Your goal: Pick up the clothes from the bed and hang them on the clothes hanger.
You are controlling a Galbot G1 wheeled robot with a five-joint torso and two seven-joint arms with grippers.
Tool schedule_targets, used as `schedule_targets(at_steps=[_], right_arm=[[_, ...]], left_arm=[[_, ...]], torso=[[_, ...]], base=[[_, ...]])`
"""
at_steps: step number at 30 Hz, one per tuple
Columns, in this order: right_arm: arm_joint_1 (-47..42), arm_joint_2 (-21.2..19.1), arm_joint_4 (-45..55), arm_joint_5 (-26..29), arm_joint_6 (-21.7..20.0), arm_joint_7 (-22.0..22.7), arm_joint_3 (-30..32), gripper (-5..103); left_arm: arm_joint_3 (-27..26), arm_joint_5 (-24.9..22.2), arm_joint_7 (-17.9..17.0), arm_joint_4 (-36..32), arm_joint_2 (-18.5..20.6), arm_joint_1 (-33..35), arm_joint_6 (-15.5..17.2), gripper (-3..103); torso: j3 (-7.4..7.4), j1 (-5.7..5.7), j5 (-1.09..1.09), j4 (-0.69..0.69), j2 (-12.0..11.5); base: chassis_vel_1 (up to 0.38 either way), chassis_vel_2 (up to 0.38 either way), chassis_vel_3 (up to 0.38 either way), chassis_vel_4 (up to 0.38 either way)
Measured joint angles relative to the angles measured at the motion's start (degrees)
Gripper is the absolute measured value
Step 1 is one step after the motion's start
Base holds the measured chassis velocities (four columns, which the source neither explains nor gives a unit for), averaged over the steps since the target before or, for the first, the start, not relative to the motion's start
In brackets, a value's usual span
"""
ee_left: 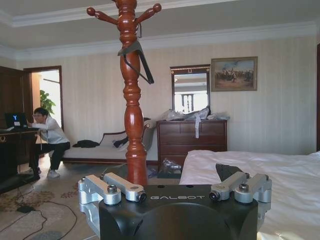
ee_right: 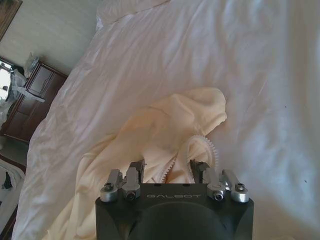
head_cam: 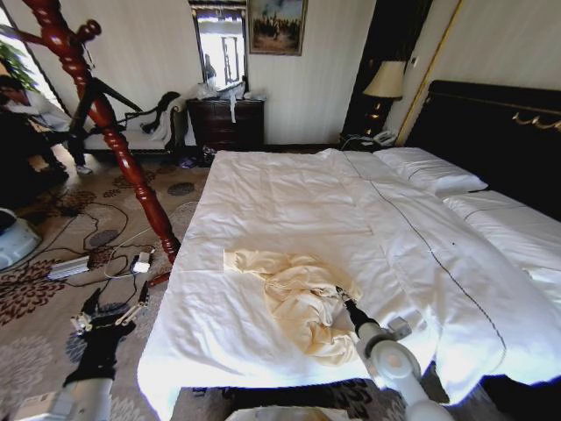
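Note:
The clothes (head_cam: 294,294), a crumpled cream-yellow shirt, lie on the near part of the bed (head_cam: 289,202) with its white duvet. My right gripper (head_cam: 343,296) is down at the shirt's right edge. In the right wrist view the right gripper (ee_right: 167,172) is open, with folds of the shirt (ee_right: 160,130) between and beyond its fingers. The black clothes hanger (ee_left: 136,56) hangs high on a red-brown wooden coat stand (ee_left: 132,125); it is also in the head view as the hanger (head_cam: 107,98). My left gripper (head_cam: 110,317) is held open and high over the carpet, left of the bed.
The coat stand (head_cam: 123,158) rises from the carpet just left of the bed. Cables and a power strip (head_cam: 68,267) lie on the floor beside it. A dark dresser (head_cam: 226,123) and a bench stand at the far wall. The black headboard (head_cam: 500,132) is at the right.

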Motion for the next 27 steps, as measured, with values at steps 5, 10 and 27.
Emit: schedule_targets(at_steps=[5, 10, 27], right_arm=[[-0.4, -0.1, 0.3, -0.9, 0.3, -0.2, -0.1, 35], [-1.2, -1.4, 1.5, -2.3, 1.4, -0.9, 0.2, 13], [5.7, -15.7, 5.4, 1.0, 4.6, -5.9, 8.7, 0]], left_arm=[[0.1, 0.1, -0.3, 0.0, -0.4, 0.0, 0.0, 100], [0.4, 0.1, -0.8, 0.0, -1.1, -0.6, 0.4, 100], [1.3, 0.3, -2.0, 0.0, -2.4, -1.3, 1.1, 100]], torso=[[0.00, 0.00, 0.00, 0.00, 0.0], [0.00, 0.00, 0.00, 0.00, 0.0], [0.00, 0.00, 0.00, 0.01, 0.0]], base=[[0.000, 0.000, 0.000, 0.000], [0.000, 0.000, 0.000, 0.000], [0.000, 0.000, 0.000, 0.000]])
